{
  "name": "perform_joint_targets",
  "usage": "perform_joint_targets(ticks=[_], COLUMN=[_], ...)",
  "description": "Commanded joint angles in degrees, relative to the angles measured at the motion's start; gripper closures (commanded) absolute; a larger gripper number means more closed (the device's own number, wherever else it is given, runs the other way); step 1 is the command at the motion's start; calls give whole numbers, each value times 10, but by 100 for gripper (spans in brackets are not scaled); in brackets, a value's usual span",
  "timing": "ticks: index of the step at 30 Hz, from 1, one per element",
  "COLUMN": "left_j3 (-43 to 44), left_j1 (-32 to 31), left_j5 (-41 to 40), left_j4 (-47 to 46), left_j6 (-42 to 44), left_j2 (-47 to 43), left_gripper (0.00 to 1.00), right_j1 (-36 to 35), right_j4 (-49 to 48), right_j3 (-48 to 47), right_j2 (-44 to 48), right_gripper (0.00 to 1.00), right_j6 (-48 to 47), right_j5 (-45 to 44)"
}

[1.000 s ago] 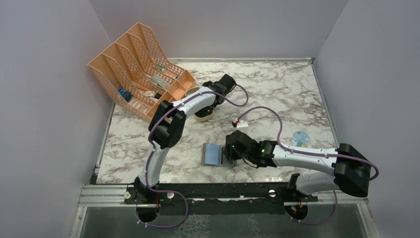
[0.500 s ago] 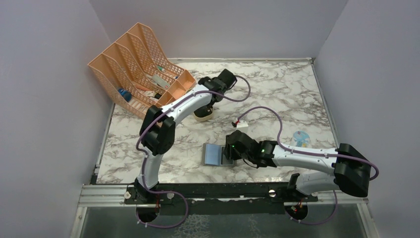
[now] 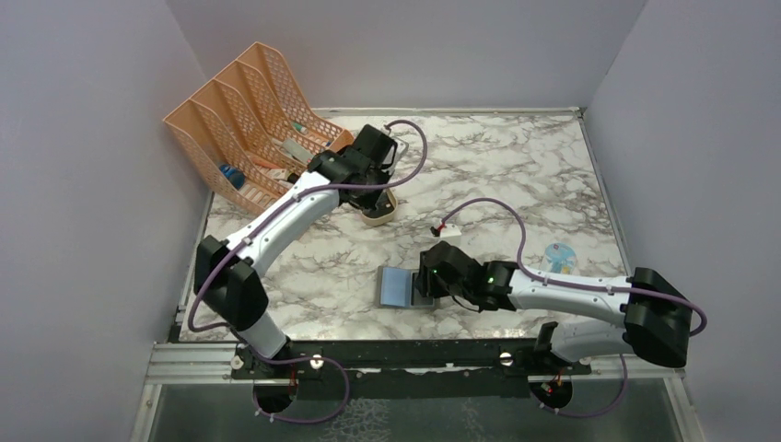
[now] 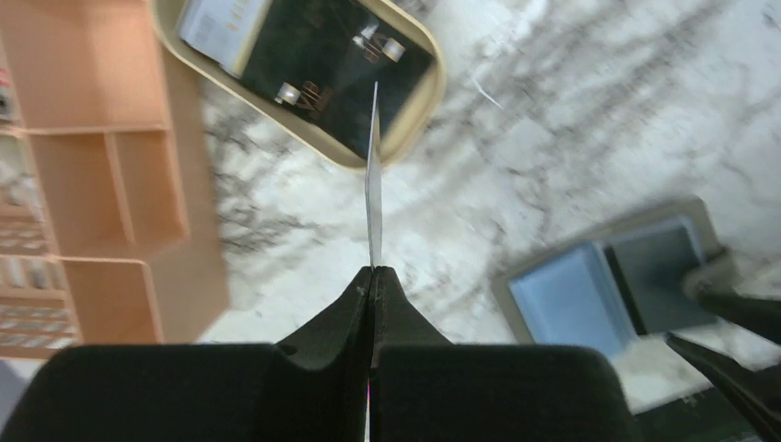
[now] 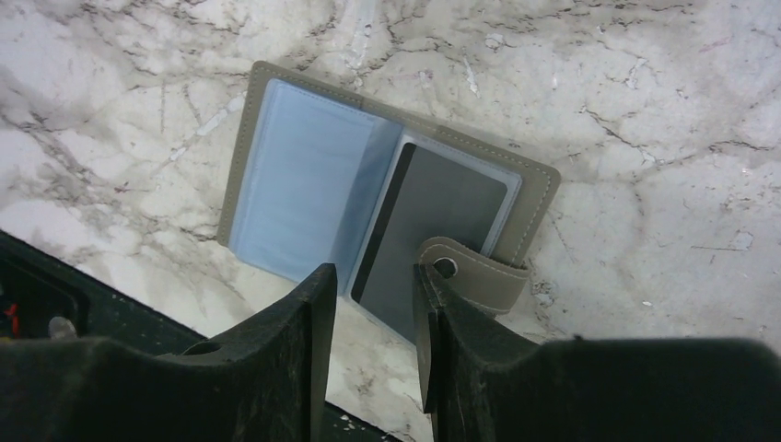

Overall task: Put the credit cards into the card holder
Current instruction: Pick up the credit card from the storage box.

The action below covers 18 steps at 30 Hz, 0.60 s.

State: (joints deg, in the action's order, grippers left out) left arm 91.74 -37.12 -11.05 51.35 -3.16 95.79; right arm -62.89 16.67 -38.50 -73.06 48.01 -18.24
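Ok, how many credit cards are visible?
5: one thin card edge-on in the left fingers, a whitish card and two black cards in the tan oval tray, a dark grey card inside the open grey folding wallet. Others may hide underneath.

Robot lab test cell, plain lavender walls (image 3: 92,203) boxing in a marble-print table (image 3: 525,166), left arm (image 3: 276,216) and right arm (image 3: 571,293) bolted to a rail (image 3: 405,354) at its near edge, purple cables (image 3: 486,201) trailing, peach file rack (image 3: 241,110) far left

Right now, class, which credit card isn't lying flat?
The card pinched edge-on in the left gripper; the black cards and whitish card lie flat in the tan tray, a grey card in the open card holder.
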Motion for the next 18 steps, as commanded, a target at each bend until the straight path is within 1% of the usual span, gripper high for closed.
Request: perform_joint_targets(ticks=[1,4,8,12,15,18], left_j3=[-113,-207,-311,-384,-417,-449], left_j1=[14,38,62,79,85,86], left_j5=[189,313,432,533,585,637], left_j4=[-86,-165,-275,-365,-399,-433], left_j6=[-74,-120,-188,-259,-285,-298], left_j2=[-94,-160,-237,-297,-324,-348], left_gripper=[100,100,100,100,100,100], right_j1=[-1,-1,-1,-1,-1,-1], right_j4=[-18,-60,-126,-166,-170,-162], right_j3=[-10,2,38,65,69,71], right_j2=[37,79,152,222,252,273], right_gripper=[64,62,60,60,60,57], right_j6=[11,23,47,68,88,118], right_j5=[37,63,73,67,59,54])
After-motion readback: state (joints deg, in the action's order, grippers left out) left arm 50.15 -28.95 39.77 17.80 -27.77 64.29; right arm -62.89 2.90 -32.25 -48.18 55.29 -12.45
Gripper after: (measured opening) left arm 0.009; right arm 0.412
